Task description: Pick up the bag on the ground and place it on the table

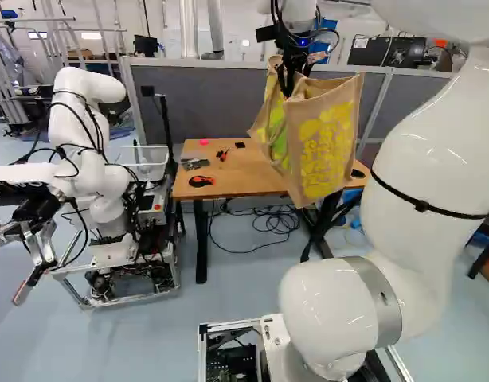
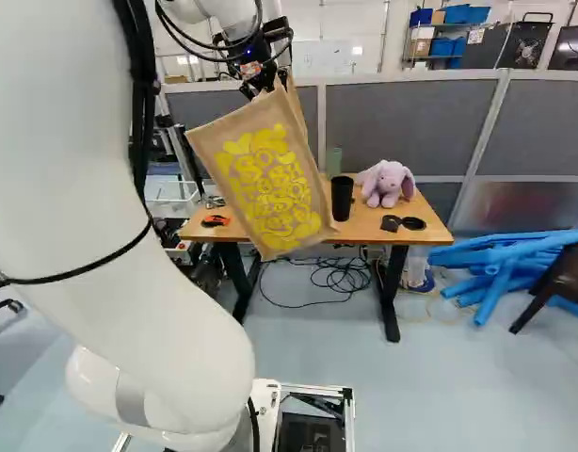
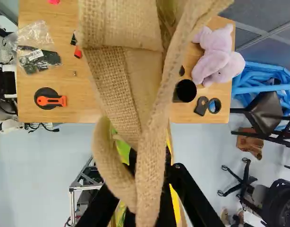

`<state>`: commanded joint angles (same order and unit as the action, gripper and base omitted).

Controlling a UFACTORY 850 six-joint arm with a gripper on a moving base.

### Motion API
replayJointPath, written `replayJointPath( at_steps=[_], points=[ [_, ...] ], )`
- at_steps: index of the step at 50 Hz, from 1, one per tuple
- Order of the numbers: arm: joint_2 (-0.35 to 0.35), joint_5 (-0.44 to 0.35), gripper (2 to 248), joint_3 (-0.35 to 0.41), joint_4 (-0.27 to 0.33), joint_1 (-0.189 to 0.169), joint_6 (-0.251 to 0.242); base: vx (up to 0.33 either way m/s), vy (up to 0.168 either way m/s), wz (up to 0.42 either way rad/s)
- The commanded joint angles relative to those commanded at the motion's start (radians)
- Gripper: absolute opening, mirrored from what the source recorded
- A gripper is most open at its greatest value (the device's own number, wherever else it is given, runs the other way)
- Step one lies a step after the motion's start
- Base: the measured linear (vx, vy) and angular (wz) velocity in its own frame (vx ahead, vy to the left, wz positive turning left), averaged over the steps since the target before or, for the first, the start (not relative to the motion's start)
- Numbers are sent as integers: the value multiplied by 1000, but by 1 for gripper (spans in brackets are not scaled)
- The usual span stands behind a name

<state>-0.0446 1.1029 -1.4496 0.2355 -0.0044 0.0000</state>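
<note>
Evidently the carrying is in hand, with lifting done and setting down yet to come; the pincer (image 1: 288, 86) is clenched on the top of the bag (image 2: 261, 179), which hangs tilted in the air, its lower end overlapping the near edge of the counter (image 1: 240, 181) in both base views; whether it already clears that edge in height I cannot tell for certain. To do this well, I would raise the bag until its bottom surely passes above the edge, then bring it forward slowly so that it doesn't swing; the best landing looks to be the bare wood between the orange-and-black tool (image 1: 201, 181) and the black cup (image 2: 342, 198); lower until the bottom bears on the wood, let the soft cloth lean or fold, and only then let go, backing off straight so that no handle snags. The cup is the likeliest thing to be knocked over; the plush rabbit (image 2: 387, 182) would probably just slide.

Elsewhere on the wood lie a clear plastic packet (image 3: 41, 59) and a small red-and-black tool (image 1: 222, 153); beneath, a dark cable (image 1: 272, 227) is coiled on the floor; grey partitions (image 2: 402, 118) stand behind, blue tubes (image 2: 501, 268) are heaped at the right of the right base view, and another robot (image 1: 93, 159) stands at the left of the left one.
</note>
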Motion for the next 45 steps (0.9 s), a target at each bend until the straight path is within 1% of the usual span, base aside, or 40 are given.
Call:
replayJointPath(
  at_steps=[12, 16, 45],
  points=[
    [0, 0, 30, 0, 0, 0, 0, 132, 0, -18],
    [-11, 0, 30, -12, 0, 2, 0, 83, -7, -30],
    [-18, 0, 30, -19, 0, 3, 0, -2, 0, 1]
  ],
)
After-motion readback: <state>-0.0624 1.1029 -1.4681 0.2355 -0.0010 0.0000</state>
